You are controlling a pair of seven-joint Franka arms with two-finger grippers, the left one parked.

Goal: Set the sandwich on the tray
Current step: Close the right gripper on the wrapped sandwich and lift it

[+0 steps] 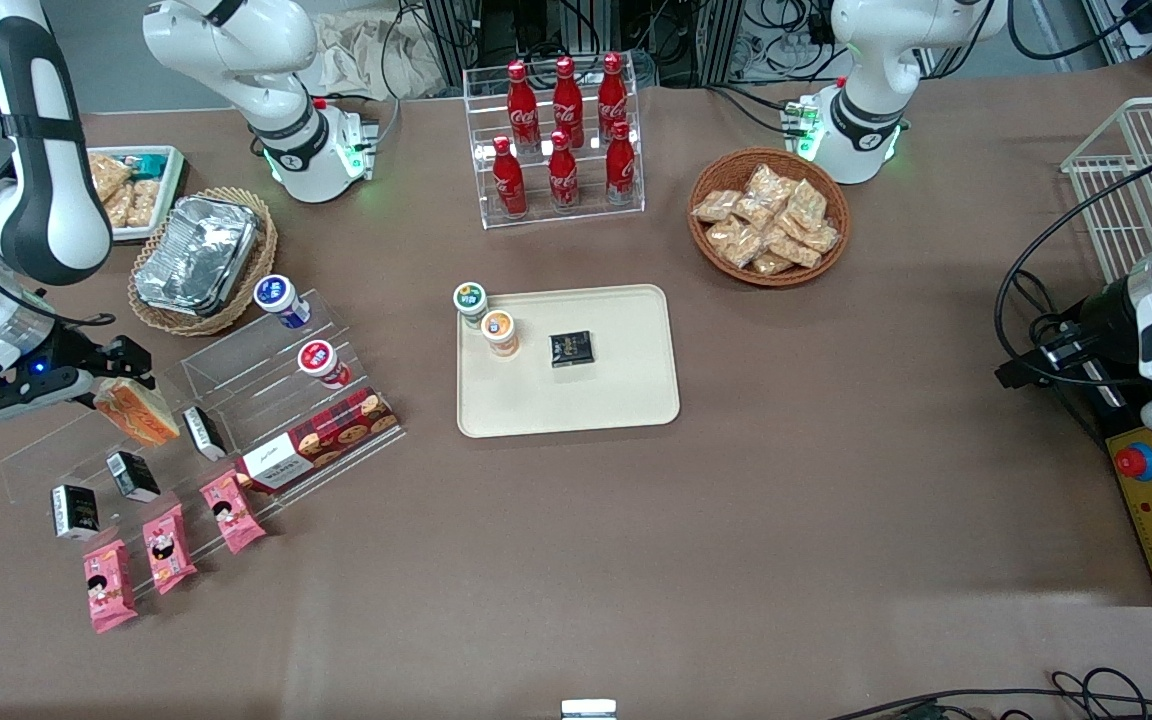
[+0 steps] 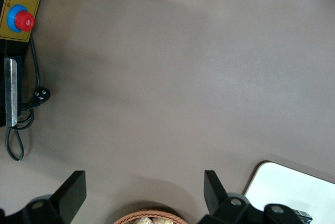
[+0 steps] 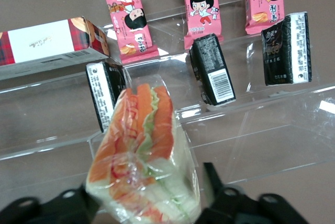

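The sandwich [image 1: 136,411], a clear-wrapped wedge of pale bread with orange-red filling, rests on the clear acrylic stepped stand [image 1: 236,375] toward the working arm's end of the table. My right gripper [image 1: 106,385] is closing on it. In the right wrist view the sandwich [image 3: 138,150] sits between the black fingers [image 3: 212,182] of the gripper [image 3: 144,195]. The beige tray [image 1: 636,400] lies flat at the table's middle and carries two small cups [image 1: 499,333] and a black packet [image 1: 571,348]. One corner of the tray shows in the left wrist view [image 2: 293,187].
On the stand are pink snack packets [image 1: 163,547], black packets [image 1: 132,476], a red cookie box [image 1: 321,438] and two cups [image 1: 322,362]. Farther from the camera stand a basket of foil containers [image 1: 198,255], a cola bottle rack [image 1: 561,140] and a snack basket [image 1: 768,217].
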